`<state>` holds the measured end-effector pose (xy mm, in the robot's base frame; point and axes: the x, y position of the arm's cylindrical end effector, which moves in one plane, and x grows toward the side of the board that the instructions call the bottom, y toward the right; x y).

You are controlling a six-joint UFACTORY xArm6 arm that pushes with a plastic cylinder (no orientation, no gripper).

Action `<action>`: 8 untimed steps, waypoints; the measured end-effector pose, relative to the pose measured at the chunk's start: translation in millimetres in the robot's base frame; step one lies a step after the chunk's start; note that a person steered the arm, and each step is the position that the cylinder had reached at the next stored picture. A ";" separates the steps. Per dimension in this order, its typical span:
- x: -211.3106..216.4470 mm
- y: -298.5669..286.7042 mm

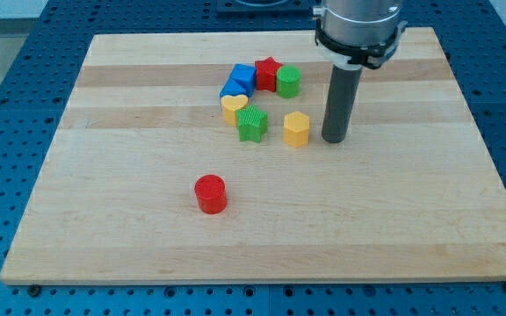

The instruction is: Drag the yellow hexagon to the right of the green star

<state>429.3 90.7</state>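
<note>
The yellow hexagon [296, 129] stands on the wooden board just to the right of the green star [252, 124], with a small gap between them. My tip [334, 139] rests on the board a little to the right of the yellow hexagon, apart from it. The rod rises straight up to the arm's grey wrist at the view's top.
A yellow heart [234, 107] touches the green star's upper left. Above it sit a blue block [239, 81], a red star [267, 73] and a green cylinder [289, 82] in a cluster. A red cylinder [210, 194] stands alone lower left. The board's right edge [481, 149] is far off.
</note>
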 end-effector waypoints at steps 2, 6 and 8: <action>-0.2 -17.9; -4.7 -26.0; -17.6 -26.0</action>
<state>411.6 64.7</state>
